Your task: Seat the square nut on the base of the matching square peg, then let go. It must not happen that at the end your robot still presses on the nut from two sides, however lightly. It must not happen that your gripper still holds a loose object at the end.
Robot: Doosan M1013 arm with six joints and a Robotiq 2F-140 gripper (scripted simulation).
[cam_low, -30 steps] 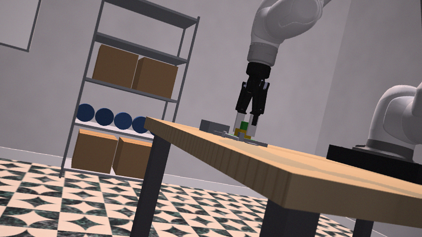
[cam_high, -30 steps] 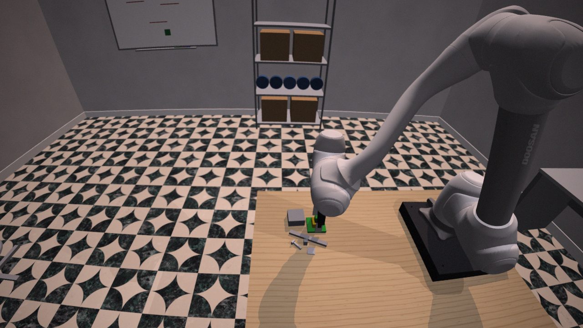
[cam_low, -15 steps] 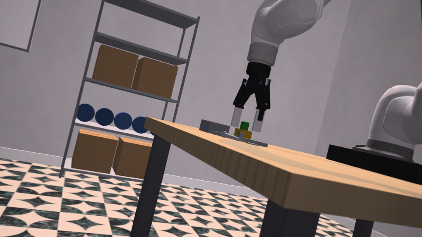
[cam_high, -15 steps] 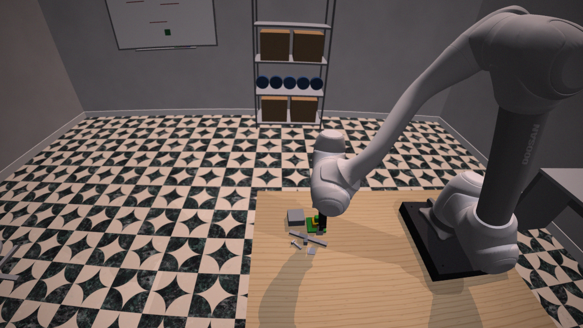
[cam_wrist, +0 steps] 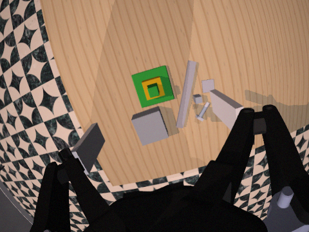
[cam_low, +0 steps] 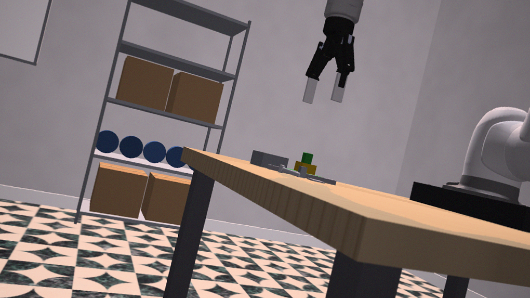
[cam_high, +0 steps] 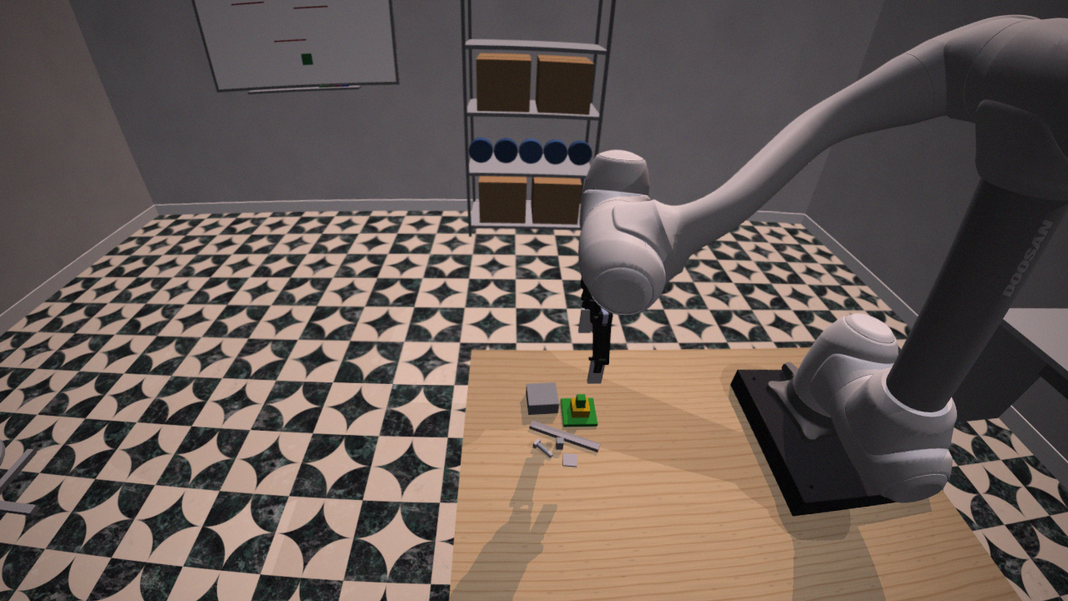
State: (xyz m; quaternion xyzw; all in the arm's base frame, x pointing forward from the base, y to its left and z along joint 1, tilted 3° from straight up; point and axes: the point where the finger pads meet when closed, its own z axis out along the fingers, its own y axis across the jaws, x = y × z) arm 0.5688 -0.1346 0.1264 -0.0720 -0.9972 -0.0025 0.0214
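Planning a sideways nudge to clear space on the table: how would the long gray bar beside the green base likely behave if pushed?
The long gray bar looks straight and stiff, so it probably will not bend. It lies flat with square edges, so it should slide, not roll. Pushed near one end it would likely pivot, possibly into the small bolt beside it.

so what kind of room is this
Likely a workshop or lab storeroom: a metal shelf rack holding brown boxes, a whiteboard on the wall, and a wooden worktable carrying the arm.
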